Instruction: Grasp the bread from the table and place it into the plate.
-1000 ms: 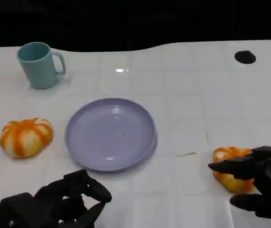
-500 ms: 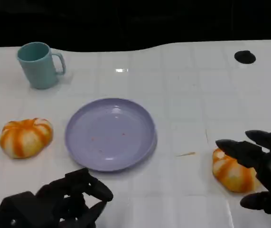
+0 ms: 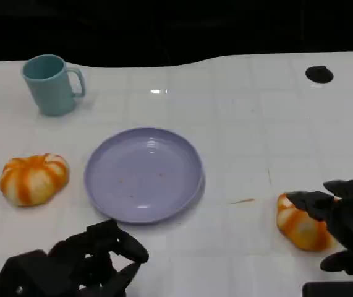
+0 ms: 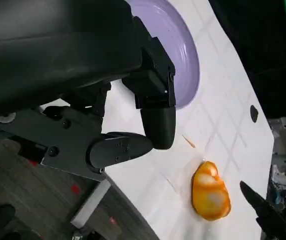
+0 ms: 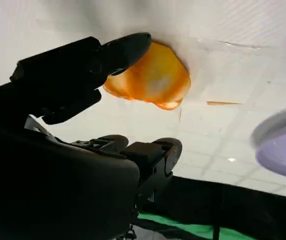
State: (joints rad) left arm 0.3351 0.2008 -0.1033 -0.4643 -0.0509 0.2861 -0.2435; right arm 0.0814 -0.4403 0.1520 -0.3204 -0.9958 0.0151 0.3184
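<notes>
Scanning from the left of the tabletop (image 3: 244,111), I see a teal mug (image 3: 51,83) at the back, an orange-and-white bread roll (image 3: 33,179) in front of it, and then the purple plate (image 3: 143,174) in the middle, lying bare. My left robot hand (image 3: 80,266) sits low at the near edge just in front of the plate, fingers curled in and holding nothing. I leave it parked there; I judge it is out of the carrying path as long as it stays low.

Further right lies the bread (image 3: 302,223) I am after, flat on the tabletop and well apart from the plate. My right robot hand (image 3: 343,226) is spread around it, one fingertip over its top and the other fingers below and beside it, but not yet clamped; from the right wrist view I cannot tell whether that fingertip touches the crust.

To do this well, I want the fingers to reach down both flanks before closing, then squeeze gently, since the roll looks soft and rounded and could squirt out sideways. I lift straight up before swinging left toward the plate.
</notes>
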